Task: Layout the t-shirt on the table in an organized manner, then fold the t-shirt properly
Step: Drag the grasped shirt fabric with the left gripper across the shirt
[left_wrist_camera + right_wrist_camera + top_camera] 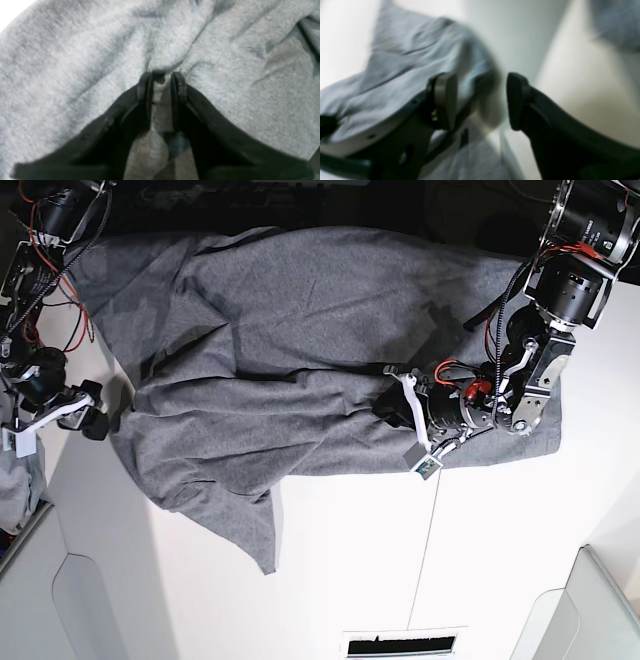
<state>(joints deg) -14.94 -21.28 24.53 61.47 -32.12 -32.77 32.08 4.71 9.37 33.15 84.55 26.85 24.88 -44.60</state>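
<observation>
Pinching cloth on one side, letting go on the other — the spread is only half done!

Rumpled and bunched, the t-shirt (300, 350) sprawls across the far part of the table (350, 560), one flap trailing toward the near edge. The left gripper (161, 75) has its jaws nearly together on a raised ridge of shirt fabric near the middle. Over at the shirt's edge, the right gripper (482, 100) stands with jaws wide apart and nothing between them, cloth just beside one finger. The danger looks plain: if the left arm pulls now with no hold opposite, the whole shirt may drag along instead of flattening, and that small pinch could slip free.
</observation>
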